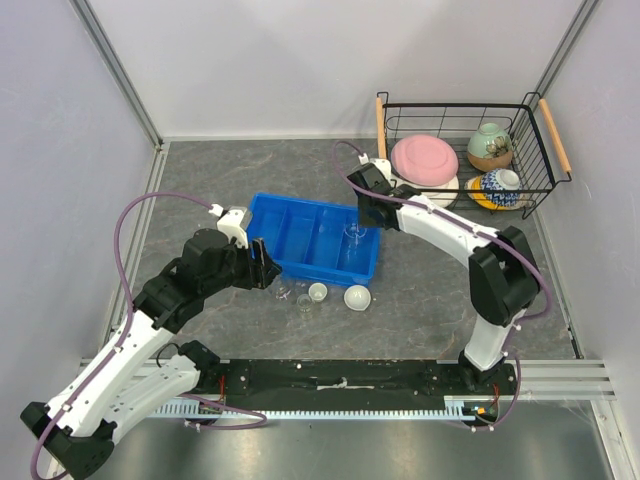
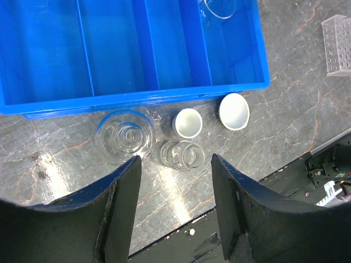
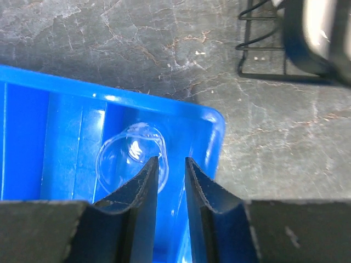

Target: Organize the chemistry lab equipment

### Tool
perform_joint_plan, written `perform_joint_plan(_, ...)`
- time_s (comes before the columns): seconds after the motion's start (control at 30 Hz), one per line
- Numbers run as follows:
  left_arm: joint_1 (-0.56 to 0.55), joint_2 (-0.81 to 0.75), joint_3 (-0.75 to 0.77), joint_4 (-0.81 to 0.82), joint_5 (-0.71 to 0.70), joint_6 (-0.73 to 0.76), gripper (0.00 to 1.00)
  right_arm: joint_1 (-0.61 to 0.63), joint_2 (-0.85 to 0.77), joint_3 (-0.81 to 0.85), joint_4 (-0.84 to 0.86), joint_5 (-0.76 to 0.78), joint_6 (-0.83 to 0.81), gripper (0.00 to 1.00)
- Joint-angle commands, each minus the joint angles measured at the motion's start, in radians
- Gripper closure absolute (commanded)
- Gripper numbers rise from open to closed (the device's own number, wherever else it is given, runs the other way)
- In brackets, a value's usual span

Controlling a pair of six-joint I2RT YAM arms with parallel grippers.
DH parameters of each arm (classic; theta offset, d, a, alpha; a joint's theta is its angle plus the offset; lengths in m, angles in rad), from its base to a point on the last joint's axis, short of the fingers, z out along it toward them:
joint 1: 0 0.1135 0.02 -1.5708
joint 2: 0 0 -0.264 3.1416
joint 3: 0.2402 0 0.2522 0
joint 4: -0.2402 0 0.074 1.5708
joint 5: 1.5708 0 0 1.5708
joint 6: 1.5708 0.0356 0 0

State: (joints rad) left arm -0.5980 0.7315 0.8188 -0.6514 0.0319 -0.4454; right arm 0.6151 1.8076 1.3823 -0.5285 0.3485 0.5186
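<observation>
Our right gripper (image 3: 171,160) hangs over the right-hand compartment of the blue bin (image 3: 215,129). Its jaws are slightly parted, and a clear beaker (image 3: 123,161) sits there beside one finger. Our left gripper (image 2: 175,161) gapes wide and empty above glass beakers (image 2: 125,136) and two white dishes (image 2: 188,121), which stand on the table (image 1: 200,180) just near of the bin.

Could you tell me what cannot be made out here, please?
Right wrist: whether the right gripper grips the clear glass beaker in the blue plastic tray; fingers cover its rim.
Left wrist: clear plastic tube rack, cut by right edge.
Top: clear glassware beside tray, too small to identify.
</observation>
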Motion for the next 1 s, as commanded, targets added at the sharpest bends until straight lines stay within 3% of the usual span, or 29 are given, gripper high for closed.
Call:
perform_joint_plan(0.0,-0.002,0.000,0.003,0.033,0.003,0.036,0.39,0.043,-0.134,0.035,-0.062,0.081,-0.023,0.67)
perform_joint_plan(0.23,-0.002,0.000,0.003,0.024,-0.020,0.033,0.39,0.227,-0.270,-0.041,-0.087,0.130,-0.006,0.65)
perform_joint_plan(0.43,-0.002,-0.007,0.005,0.015,-0.075,0.019,0.39,0.391,-0.324,-0.132,-0.024,0.052,0.035,0.65)
perform_joint_plan(0.67,-0.002,-0.020,0.014,-0.011,-0.181,-0.021,0.38,0.535,-0.266,-0.151,0.013,0.024,0.052,0.63)
perform_joint_plan(0.97,-0.002,-0.040,0.013,-0.019,-0.207,-0.026,0.37,0.586,-0.156,-0.138,0.051,0.014,0.069,0.63)
